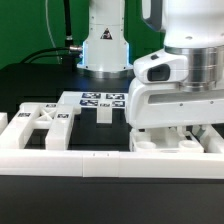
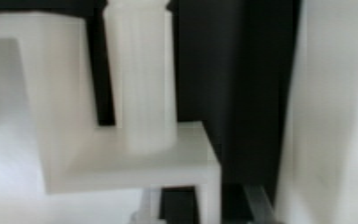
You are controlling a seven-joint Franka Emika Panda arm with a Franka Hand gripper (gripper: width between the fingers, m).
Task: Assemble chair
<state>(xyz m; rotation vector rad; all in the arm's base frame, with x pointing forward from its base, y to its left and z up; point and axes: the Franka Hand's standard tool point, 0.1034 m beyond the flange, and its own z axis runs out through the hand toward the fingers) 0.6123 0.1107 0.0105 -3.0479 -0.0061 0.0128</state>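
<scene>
Only the wrist view shows a blurred white bar point(image 2: 137, 80) close up. In the exterior view, white pieces point(image 1: 165, 143) hide the tips of the clenched gripper point(image 1: 168, 128); any hold unclear.

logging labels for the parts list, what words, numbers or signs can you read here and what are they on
No readable words, numbers or brand names in either view.
Marker board: square black-and-white tags, patterns only, no letters or digits.
Robot arm: glossy white, triangular warning sticker on it.
Wrist view: blurred white chair parts, no marks that can be read.
</scene>
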